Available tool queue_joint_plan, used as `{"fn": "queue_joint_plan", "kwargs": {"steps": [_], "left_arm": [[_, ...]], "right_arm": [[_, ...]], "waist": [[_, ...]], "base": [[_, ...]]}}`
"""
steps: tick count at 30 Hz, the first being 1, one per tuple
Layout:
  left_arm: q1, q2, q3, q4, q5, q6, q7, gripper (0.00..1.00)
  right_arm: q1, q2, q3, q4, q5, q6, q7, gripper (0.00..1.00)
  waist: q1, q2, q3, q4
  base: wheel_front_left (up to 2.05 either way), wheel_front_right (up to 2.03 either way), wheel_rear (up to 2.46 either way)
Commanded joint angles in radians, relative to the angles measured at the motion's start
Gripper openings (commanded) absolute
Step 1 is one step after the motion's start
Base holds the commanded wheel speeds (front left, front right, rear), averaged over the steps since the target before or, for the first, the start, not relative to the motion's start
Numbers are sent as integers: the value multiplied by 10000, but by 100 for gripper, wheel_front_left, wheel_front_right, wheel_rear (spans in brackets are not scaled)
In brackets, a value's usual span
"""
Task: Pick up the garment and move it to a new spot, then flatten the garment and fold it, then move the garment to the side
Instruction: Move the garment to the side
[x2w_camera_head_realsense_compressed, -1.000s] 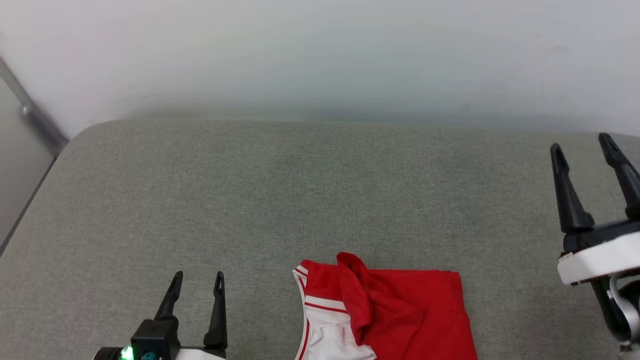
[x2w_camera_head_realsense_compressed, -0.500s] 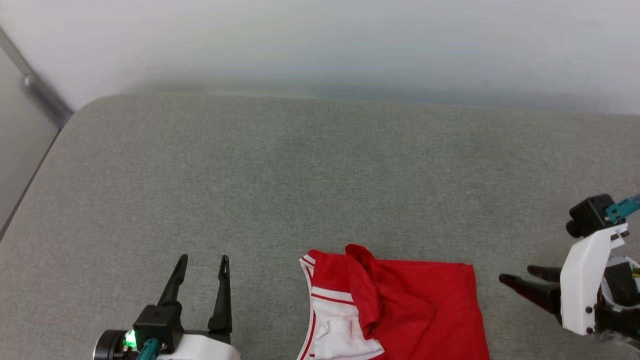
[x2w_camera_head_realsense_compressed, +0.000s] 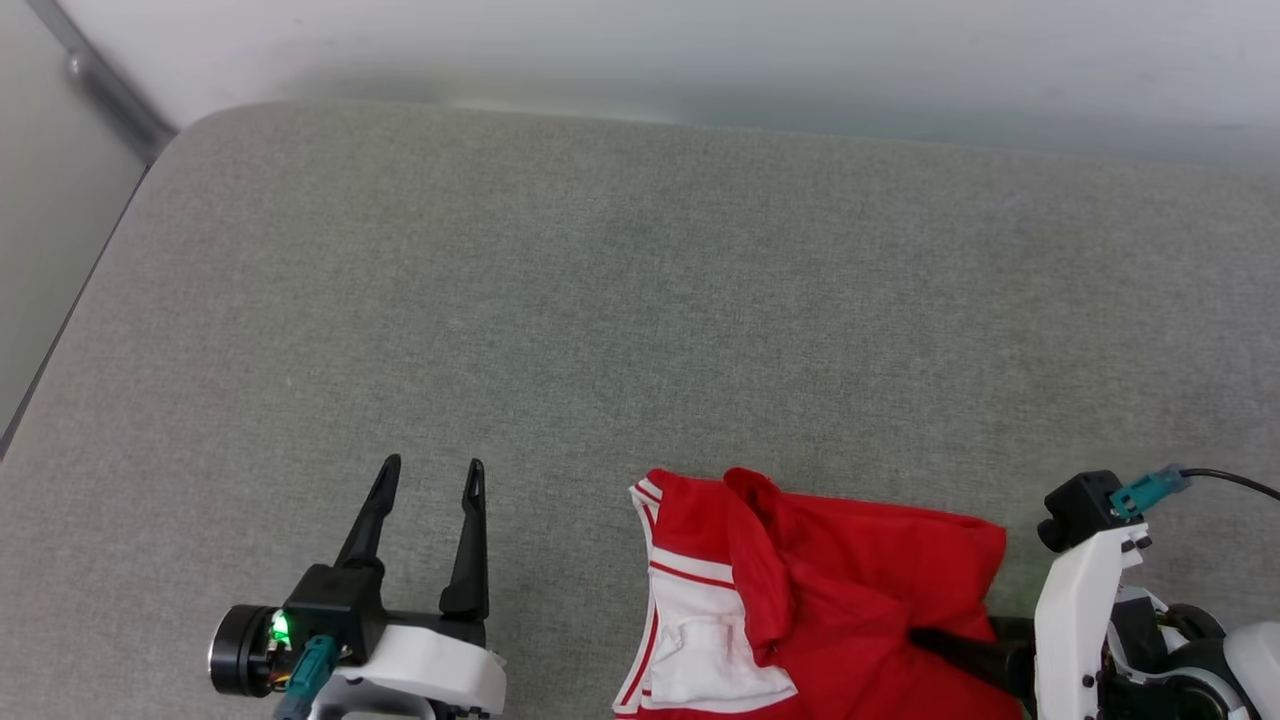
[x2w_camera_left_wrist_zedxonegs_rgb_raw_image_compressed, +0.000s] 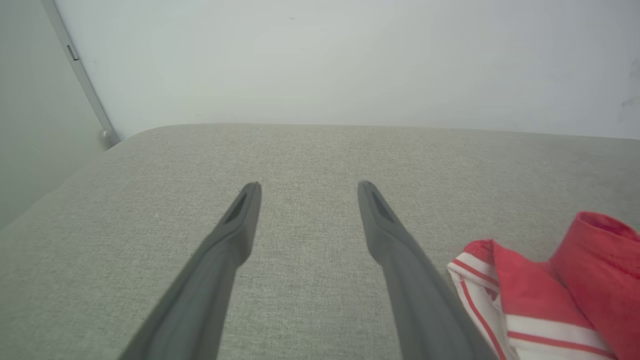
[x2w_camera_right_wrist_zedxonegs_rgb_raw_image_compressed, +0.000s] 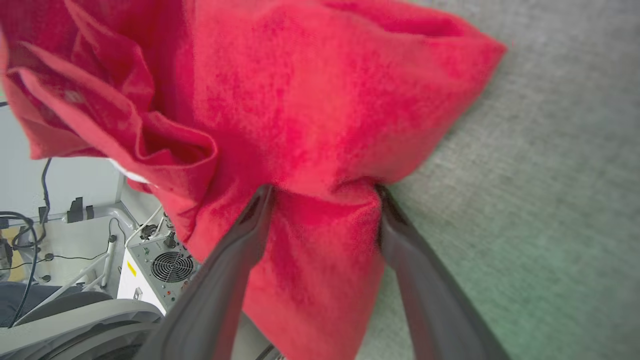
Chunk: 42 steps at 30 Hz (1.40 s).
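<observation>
The garment (x2w_camera_head_realsense_compressed: 830, 590), red with a white red-striped sleeve, lies crumpled at the near edge of the grey padded surface (x2w_camera_head_realsense_compressed: 640, 300). My right gripper (x2w_camera_head_realsense_compressed: 920, 635) points left into its right side. In the right wrist view that gripper (x2w_camera_right_wrist_zedxonegs_rgb_raw_image_compressed: 324, 190) stands open, with a bunch of the red garment (x2w_camera_right_wrist_zedxonegs_rgb_raw_image_compressed: 325, 100) between its spread fingers. My left gripper (x2w_camera_head_realsense_compressed: 432, 465) hovers open and empty to the left of the garment, fingers pointing away from me. In the left wrist view, this gripper (x2w_camera_left_wrist_zedxonegs_rgb_raw_image_compressed: 308, 186) has the garment's (x2w_camera_left_wrist_zedxonegs_rgb_raw_image_compressed: 530, 300) striped sleeve at the lower right.
A pale wall (x2w_camera_head_realsense_compressed: 700, 50) backs the surface. A metal strip (x2w_camera_head_realsense_compressed: 100, 85) and the surface's left edge run along the far left. Below the near edge, a white unit with a fan grille (x2w_camera_right_wrist_zedxonegs_rgb_raw_image_compressed: 165, 265) and cables sits on the floor.
The head camera has tilted down. My right gripper swung from upright at the far right to pointing left, then pushed its open fingers into the garment's right edge. The left gripper held still.
</observation>
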Motion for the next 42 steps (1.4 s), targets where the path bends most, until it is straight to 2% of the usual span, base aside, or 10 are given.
{"fn": "queue_joint_plan", "kwargs": {"steps": [1,6,10,11,12,17,23,28,34,42], "left_arm": [[-158,-12,-67,-16,-18,43,-21,100],[-370,-11,-170,22,-70,70,-21,100],[-463,-11,-233,48,-126,103,-21,100],[-478,-11,-228,47,-138,121,-21,100],[-478,-12,-231,46,-147,137,-21,100],[-257,-12,-219,112,-154,188,-21,100],[97,-12,-69,152,-173,263,-21,100],[452,-12,114,88,-233,239,-21,100],[642,-12,270,-79,-302,294,-21,100],[203,-9,455,-346,-39,90,-21,100]], "right_arm": [[12,157,177,224,40,-4,-49,100],[-90,481,765,1073,-6,-12,-395,100],[-295,466,1345,1489,-32,-15,-585,100],[-370,408,1554,1485,-69,-15,-640,36],[-412,345,1684,1467,-110,-15,-760,0],[-820,-163,2227,1152,55,-13,-1238,0],[-1846,-946,2737,38,-164,-6,-2095,0],[-2576,-1850,3226,-970,-411,-6,-2201,0],[-3367,-2892,3394,-1926,-519,-6,-1870,0],[-3951,-3756,2630,-1738,-567,-6,-2109,0]], "waist": [[-1,0,137,99],[-1,0,350,243],[-1,0,433,350],[-1,0,435,364],[-1,0,430,375],[-1,0,185,346],[-1,0,-471,-31],[-1,0,-900,-790],[-1,0,-868,-2066],[-1,0,110,-3463]], "base": [[0,0,0],[0,0,0],[0,0,0],[0,0,0],[0,0,0],[0,0,0],[0,0,0],[0,0,0],[0,0,0],[0,0,0]]}}
